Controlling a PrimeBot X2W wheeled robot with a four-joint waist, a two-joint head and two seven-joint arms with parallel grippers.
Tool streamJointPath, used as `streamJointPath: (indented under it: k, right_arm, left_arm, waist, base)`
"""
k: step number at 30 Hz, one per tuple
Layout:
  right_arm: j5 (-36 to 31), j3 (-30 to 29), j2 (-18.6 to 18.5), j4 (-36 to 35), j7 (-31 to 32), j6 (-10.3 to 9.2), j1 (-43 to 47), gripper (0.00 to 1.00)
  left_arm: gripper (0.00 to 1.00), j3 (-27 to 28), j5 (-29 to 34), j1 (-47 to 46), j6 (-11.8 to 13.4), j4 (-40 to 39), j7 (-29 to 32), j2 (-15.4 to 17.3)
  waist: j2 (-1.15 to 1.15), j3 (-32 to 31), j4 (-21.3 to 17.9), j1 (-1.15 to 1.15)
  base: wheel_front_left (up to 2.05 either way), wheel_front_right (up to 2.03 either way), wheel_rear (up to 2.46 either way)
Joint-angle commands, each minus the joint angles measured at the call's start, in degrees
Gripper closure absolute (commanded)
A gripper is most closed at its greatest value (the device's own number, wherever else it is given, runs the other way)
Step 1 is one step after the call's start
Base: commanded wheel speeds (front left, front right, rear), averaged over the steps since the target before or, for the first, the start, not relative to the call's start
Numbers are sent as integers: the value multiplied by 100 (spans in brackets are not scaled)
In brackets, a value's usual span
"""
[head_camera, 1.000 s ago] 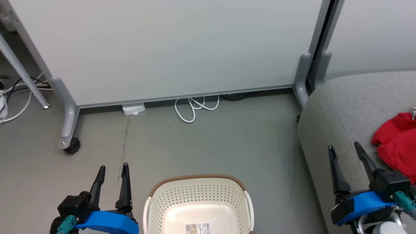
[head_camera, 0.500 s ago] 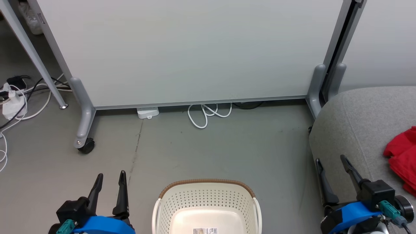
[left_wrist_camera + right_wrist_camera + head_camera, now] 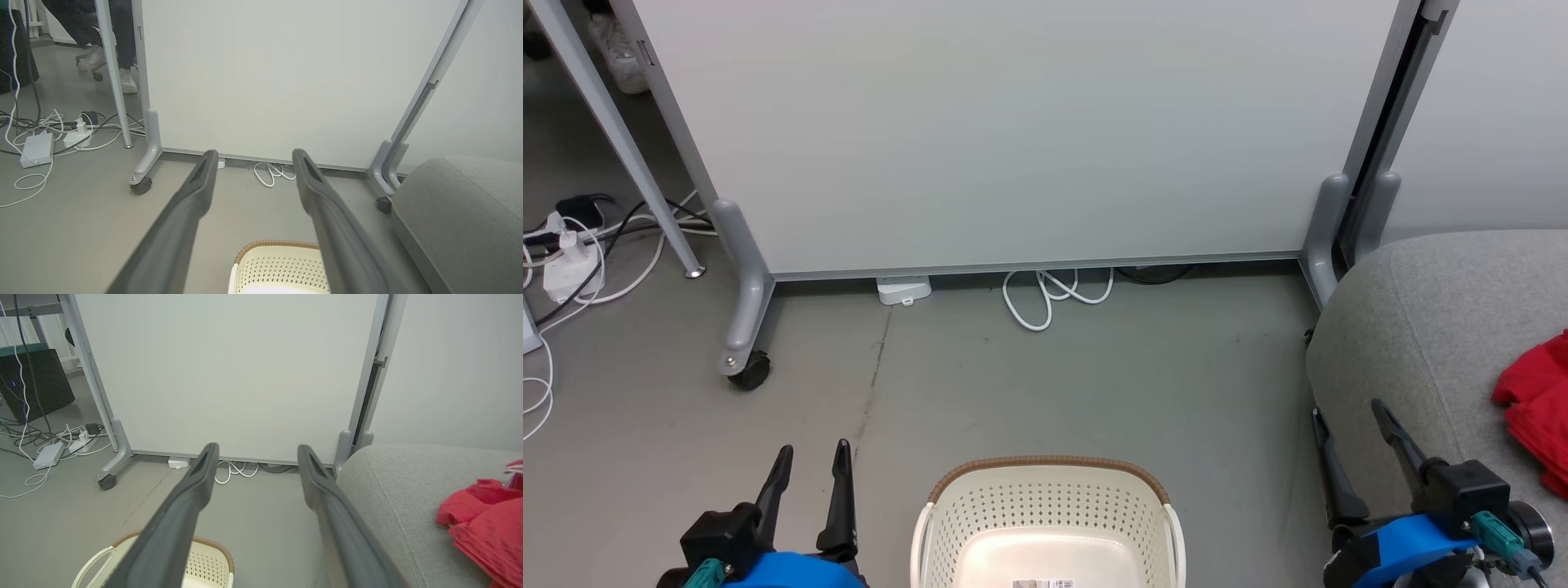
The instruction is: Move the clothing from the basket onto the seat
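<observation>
The red clothing lies crumpled on the light-grey seat at the right edge of the head view; the right wrist view has the clothing on the seat too. On the floor at bottom centre stands the cream basket, its pale inner bottom bare apart from a sticker. To the left of the basket my left gripper is open with nothing between its fingers. My right gripper is open too, at the seat's near-left edge, apart from the clothing.
Pale partition panels on wheeled feet stand behind the basket. White cables loop under the panel, and more cables and a power strip lie at the far left. A person's shoes show behind the panel's left post.
The head camera has shifted, so the whole picture has slid right and down. My right gripper sits lower and farther from the clothing than a second ago. Both grippers stayed open.
</observation>
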Motion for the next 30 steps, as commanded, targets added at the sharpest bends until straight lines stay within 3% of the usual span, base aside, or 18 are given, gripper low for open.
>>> streamJointPath:
  k: [1, 9, 10, 15, 30]
  right_arm:
    - [42, 1, 16, 26, -32, 1, 92, 0]
    - [117, 23, 16, 51, -45, 1, 95, 0]
    - [90, 24, 2, 49, -21, 0, 16, 100]
    - [135, 7, 10, 314, 15, 0, 87, 100]
    - [1999, -90, 9, 288, 380, 0, -56, 100]
  left_arm:
    - [0, -19, 45, 45, -44, -2, -28, 2]
    - [0, 19, 82, 75, -28, -28, -28, 22]
    - [100, 21, 66, 43, -20, -9, 1, 20]
    - [100, 21, -4, 212, -20, 216, 48, -52]
    - [100, 278, -1548, 44, 3, -45, 497, -110]
  waist:
    - [0, -4, 6, 0]
    - [0, -19, 14, 0]
    - [0, -20, 16, 0]
    - [0, -20, 16, 0]
    - [0, 17, -48, 0]
  base:
    - [0, 0, 0]
    - [0, 0, 0]
    - [0, 0, 0]
    - [0, 0, 0]
    - [0, 0, 0]
